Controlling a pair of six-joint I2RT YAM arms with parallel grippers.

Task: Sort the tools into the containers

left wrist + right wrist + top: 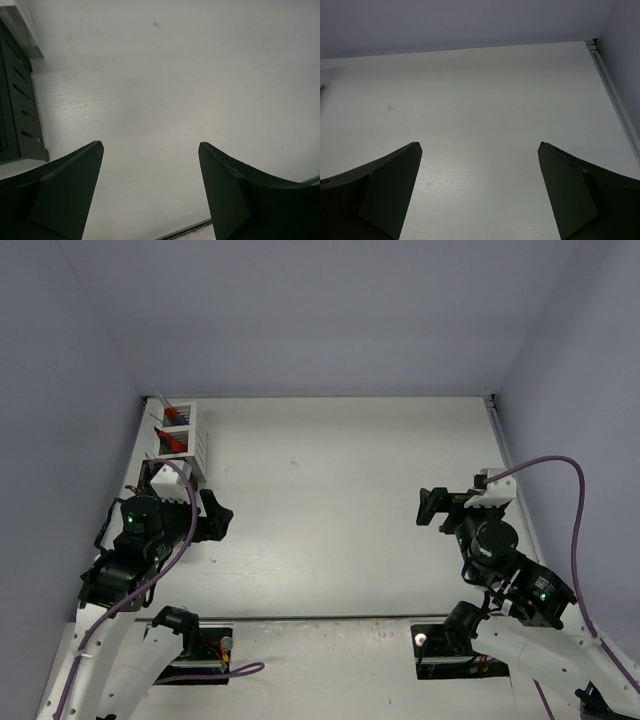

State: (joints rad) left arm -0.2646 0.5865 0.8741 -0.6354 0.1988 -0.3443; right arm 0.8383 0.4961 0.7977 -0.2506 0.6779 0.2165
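Since red-handled tools (pixel 173 439) sit in white slatted bins (pixel 199 447), left fingers (pixel 216 519), right fingers (pixel 431 506) hang spread, empty, over white surface (pixel 330 500); sorting likely done.

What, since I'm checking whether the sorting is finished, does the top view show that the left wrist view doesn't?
Only the top view: red-handled tools standing in the white bins, and the right claw, open and empty. Only the left wrist view: the slotted side of a black bin. Both: the white table and the open, empty left claw.
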